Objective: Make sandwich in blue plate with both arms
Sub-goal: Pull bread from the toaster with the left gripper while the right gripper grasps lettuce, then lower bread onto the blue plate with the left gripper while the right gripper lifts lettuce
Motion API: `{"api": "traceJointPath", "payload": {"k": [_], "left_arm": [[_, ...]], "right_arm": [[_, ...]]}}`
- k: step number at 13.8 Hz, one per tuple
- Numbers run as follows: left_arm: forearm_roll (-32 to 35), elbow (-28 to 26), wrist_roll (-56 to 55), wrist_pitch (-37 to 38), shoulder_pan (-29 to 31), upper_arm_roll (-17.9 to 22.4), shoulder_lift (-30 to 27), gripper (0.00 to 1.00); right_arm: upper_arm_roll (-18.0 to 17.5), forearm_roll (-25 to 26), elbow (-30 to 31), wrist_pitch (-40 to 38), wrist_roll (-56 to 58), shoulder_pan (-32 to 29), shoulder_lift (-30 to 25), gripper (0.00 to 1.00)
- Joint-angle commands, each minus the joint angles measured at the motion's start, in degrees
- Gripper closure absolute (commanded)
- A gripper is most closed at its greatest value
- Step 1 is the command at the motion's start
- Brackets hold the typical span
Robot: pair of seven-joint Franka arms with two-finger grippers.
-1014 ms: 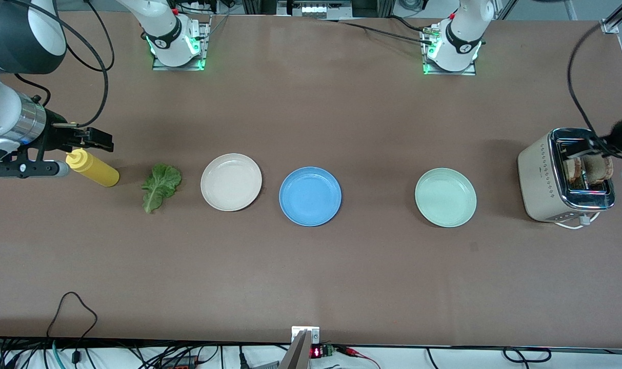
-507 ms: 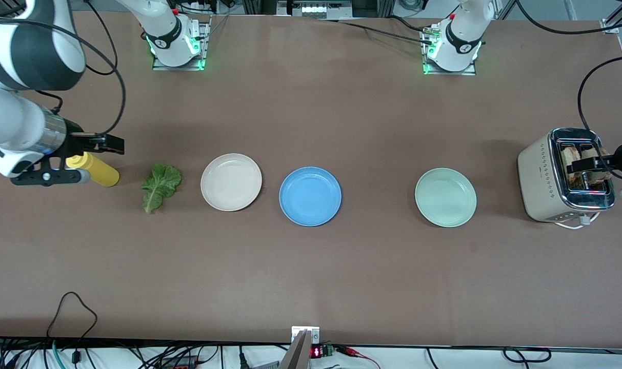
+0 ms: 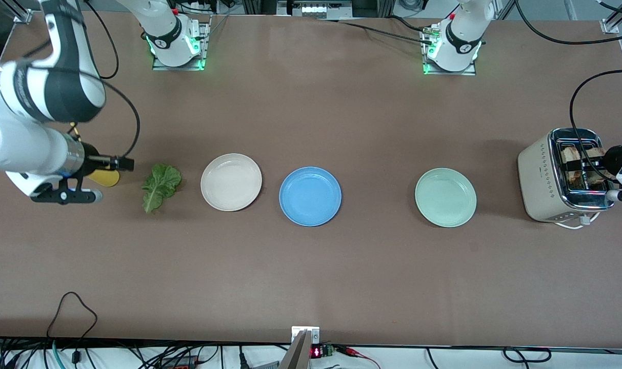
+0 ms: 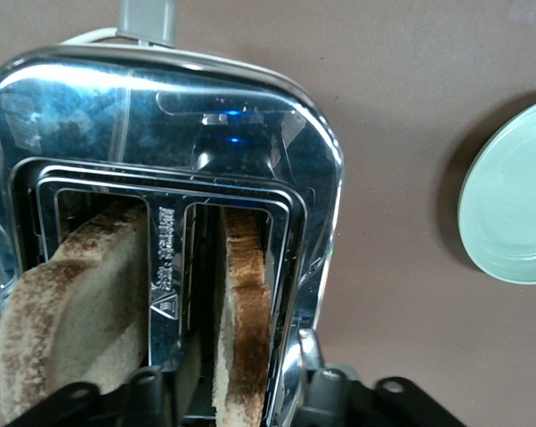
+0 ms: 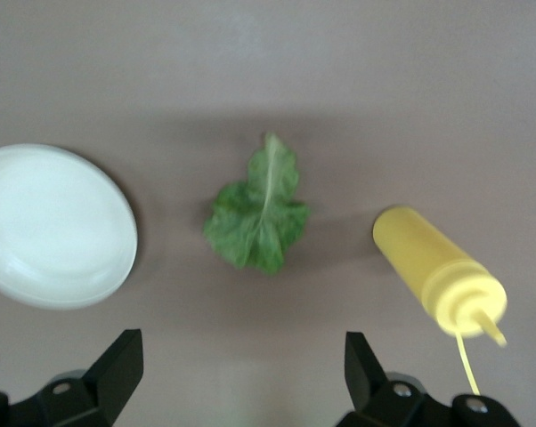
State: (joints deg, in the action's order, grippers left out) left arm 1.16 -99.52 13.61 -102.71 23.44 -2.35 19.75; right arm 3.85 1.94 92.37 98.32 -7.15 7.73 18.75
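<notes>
The blue plate [image 3: 310, 196] sits bare at mid-table. A green lettuce leaf [image 3: 160, 185] lies toward the right arm's end and also shows in the right wrist view [image 5: 259, 222]. Two toasted bread slices stand in the toaster [image 3: 539, 184]. My left gripper [image 3: 583, 166] is open low over the toaster. In its wrist view its fingers [image 4: 308, 369] straddle one slice [image 4: 243, 294], and the other slice [image 4: 68, 311] stands beside it. My right gripper [image 3: 125, 164] is open and empty above the table between the yellow bottle and the lettuce; it also shows in its wrist view [image 5: 241, 374].
A yellow squeeze bottle [image 3: 107, 178] lies beside the lettuce, partly under the right arm, and shows in the right wrist view [image 5: 433, 271]. A cream-white plate [image 3: 231, 182] and a pale mint-green plate [image 3: 445, 197] flank the blue plate. The toaster's cord [image 3: 577, 224] trails beside it.
My right gripper has moved over the bottle toward the lettuce. My left gripper has shifted over the toaster and settled around a bread slice.
</notes>
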Motion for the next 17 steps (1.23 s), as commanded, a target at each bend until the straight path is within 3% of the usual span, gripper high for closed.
{"api": "traceJointPath", "payload": {"k": [1, 2, 5, 7, 11, 14, 17], "left_arm": [[1.04, -0.32, 0.37, 1.10, 0.73, -0.55, -0.07, 0.89], [1.04, -0.23, 0.63, 1.54, 0.73, -0.55, -0.15, 0.99], [0.95, 1.34, 0.81, 5.30, 0.90, -0.64, -1.20, 0.99], [0.69, 4.76, 1.07, 11.62, 1.25, -0.81, -3.57, 0.99], [0.16, 17.66, 3.09, 25.33, 0.38, -1.52, -4.90, 0.99], [-0.54, 19.45, 1.60, 26.69, -0.68, -8.26, -5.08, 0.99], [-11.06, 17.88, -7.86, 26.07, -1.64, -12.76, -4.11, 0.99]], "right_arm": [[-0.34, 0.52, 2.72, 6.07, -6.18, -0.78, 2.95, 0.00], [-0.34, 0.52, 2.81, 7.40, -8.47, -0.61, 4.62, 0.00], [-0.34, 0.35, 4.65, 12.14, -10.25, -0.52, 7.62, 0.00], [-0.34, 0.35, 10.61, 21.43, -10.25, -0.69, 7.88, 0.00], [-0.25, 0.35, 17.57, 30.07, -10.34, -0.78, 7.80, 0.00], [-0.25, 0.35, 19.07, 33.16, -10.34, -1.92, 8.76, 0.00], [-0.25, 0.44, 18.99, 33.69, -10.25, -3.15, 9.64, 0.00]]}}
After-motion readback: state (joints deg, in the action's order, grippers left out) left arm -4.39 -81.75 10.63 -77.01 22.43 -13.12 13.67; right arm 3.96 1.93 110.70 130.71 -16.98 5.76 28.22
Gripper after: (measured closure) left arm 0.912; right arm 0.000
